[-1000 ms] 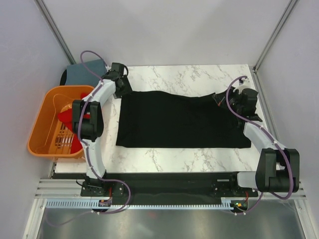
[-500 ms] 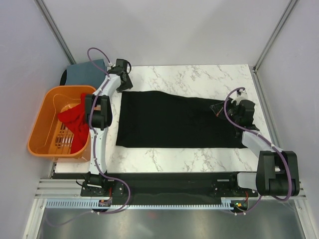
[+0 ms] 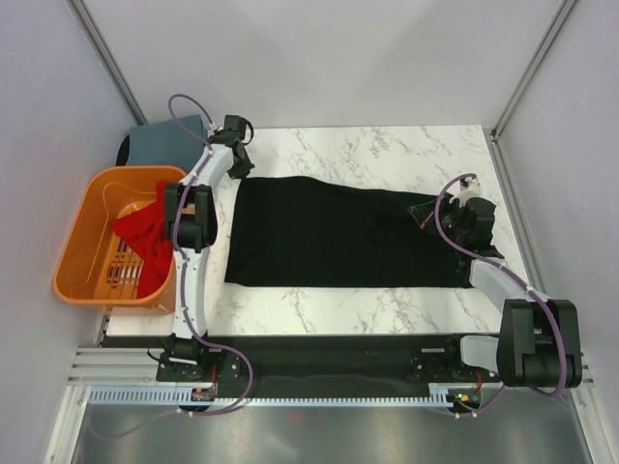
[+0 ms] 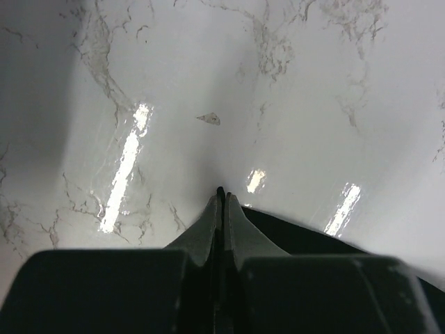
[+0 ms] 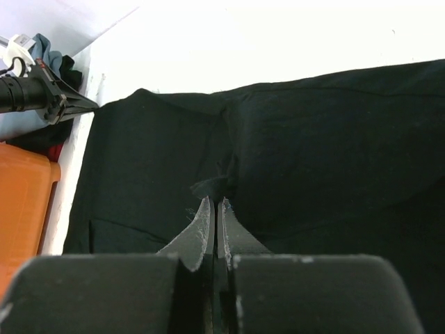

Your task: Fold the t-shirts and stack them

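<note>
Black t-shirt (image 3: 329, 232) flat, long axis left-right across marble table (image 3: 387, 145).

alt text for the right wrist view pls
The right gripper, shut, pinches a raised tuft of the large black cloth t-shirt spread on the white marble table. An orange plastic basket shows at the left edge.

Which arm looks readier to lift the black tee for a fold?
Both, likely: the right tool is shut on a pinch of the black tee. The left tool is shut at the tee's corner, tips seemingly pinching the cloth.
</note>
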Action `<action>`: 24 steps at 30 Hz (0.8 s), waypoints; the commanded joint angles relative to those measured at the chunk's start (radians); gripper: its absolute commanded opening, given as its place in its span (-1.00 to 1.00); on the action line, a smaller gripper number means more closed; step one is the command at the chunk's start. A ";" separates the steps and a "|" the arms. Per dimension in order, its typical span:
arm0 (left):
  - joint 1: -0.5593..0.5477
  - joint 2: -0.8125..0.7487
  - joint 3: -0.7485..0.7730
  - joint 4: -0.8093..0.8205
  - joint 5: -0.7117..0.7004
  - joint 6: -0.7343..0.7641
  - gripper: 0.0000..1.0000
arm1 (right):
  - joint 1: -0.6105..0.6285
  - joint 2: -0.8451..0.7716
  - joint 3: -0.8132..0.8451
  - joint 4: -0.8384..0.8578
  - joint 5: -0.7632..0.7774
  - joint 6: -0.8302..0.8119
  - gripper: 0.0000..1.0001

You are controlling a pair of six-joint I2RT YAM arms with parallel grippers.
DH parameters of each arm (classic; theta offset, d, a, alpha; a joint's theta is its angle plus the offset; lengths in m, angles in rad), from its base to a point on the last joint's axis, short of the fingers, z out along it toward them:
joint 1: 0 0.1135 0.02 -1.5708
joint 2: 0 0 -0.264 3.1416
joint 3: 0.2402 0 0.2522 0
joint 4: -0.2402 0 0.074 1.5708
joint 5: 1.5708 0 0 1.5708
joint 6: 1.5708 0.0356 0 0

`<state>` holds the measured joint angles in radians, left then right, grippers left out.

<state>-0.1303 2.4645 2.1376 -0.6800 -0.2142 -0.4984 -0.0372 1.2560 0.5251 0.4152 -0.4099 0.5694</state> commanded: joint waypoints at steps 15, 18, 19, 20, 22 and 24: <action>-0.003 -0.285 -0.289 -0.007 0.004 0.024 -0.96 | -0.107 -0.179 0.181 -0.289 0.037 -0.080 -1.00; -0.003 -0.355 -0.360 0.016 -0.007 0.018 -0.96 | -0.109 -0.217 0.159 -0.331 0.052 -0.086 -1.00; -0.003 -0.389 -0.375 0.022 -0.013 0.020 -0.96 | -0.109 -0.236 0.147 -0.338 0.065 -0.088 -1.00; -0.003 -0.406 -0.399 0.031 -0.014 0.020 -0.96 | -0.110 -0.247 0.142 -0.355 0.071 -0.089 -1.00; -0.003 -0.433 -0.418 0.036 -0.020 0.024 -0.96 | -0.110 -0.271 0.127 -0.369 0.074 -0.088 -1.00; -0.003 -0.470 -0.444 0.045 -0.022 0.035 -0.96 | -0.112 -0.286 0.116 -0.391 0.072 -0.089 -1.00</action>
<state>-0.1314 2.0918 1.7176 -0.6823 -0.2081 -0.4965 -0.1429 1.0050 0.6556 0.0647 -0.3569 0.4992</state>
